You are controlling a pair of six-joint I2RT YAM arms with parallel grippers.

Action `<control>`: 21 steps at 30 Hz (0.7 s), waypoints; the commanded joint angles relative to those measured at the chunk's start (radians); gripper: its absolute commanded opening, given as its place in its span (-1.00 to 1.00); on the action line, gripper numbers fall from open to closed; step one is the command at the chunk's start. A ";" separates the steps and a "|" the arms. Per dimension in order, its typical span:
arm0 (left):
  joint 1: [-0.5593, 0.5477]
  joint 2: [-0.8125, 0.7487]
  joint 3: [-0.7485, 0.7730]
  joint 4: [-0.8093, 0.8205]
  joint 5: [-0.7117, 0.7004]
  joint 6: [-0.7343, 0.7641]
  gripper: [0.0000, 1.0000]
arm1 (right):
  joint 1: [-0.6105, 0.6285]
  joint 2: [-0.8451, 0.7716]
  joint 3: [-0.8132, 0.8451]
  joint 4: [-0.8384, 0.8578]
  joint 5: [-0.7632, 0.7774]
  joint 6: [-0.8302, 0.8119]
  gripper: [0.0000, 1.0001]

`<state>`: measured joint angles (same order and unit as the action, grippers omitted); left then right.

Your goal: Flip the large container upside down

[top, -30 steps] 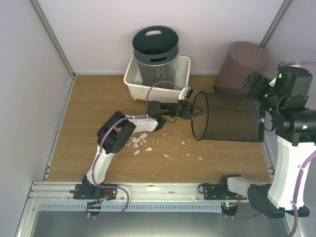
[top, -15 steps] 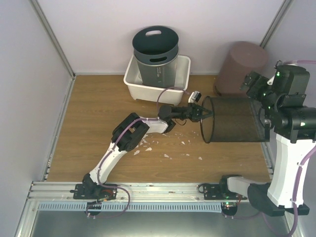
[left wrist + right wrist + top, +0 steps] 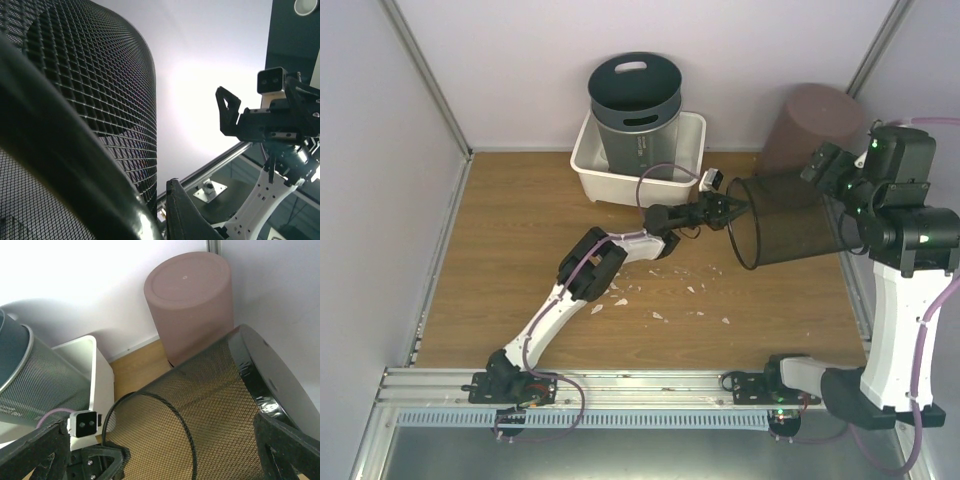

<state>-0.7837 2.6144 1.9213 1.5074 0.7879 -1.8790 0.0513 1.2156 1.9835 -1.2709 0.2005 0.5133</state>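
The mesh bin (image 3: 788, 222) is held on its side at the right of the table (image 3: 510, 250), its mouth turned toward the left arm and its solid base toward the right arm. It is tilted, not yet inverted. The left gripper (image 3: 728, 210) is clamped on the near part of the rim (image 3: 75, 165). In the left wrist view that black band is seen pressed beside one finger (image 3: 187, 217), while the other finger is hidden. This edge grip is judged to be chosen so that the bin can be pivoted about the wrist. The right gripper (image 3: 832, 190) is kept spread wide just by the base. A gap between it and the mesh wall is seen from the left wrist, so no grasp is made there, and it is probably stationed to steady or push the base over. Whether the base edge rests on the table cannot be told. The grey bin (image 3: 635, 110) in the white tub (image 3: 588, 160) and the brown drum (image 3: 810, 125) are left apart at the back wall. The drum stands just behind the mesh bin, so it could be struck as the base is swung up. Scraps (image 3: 610, 290) lie scattered on the wood under the left arm.
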 commanded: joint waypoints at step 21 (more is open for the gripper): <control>-0.040 0.127 0.170 0.343 -0.164 -0.019 -1.00 | 0.004 0.029 0.039 -0.001 -0.009 -0.004 0.99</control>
<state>-0.8055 2.7243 2.0243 1.5066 0.7094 -1.9034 0.0513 1.2446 2.0235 -1.2785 0.1997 0.5129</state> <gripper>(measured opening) 0.069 0.995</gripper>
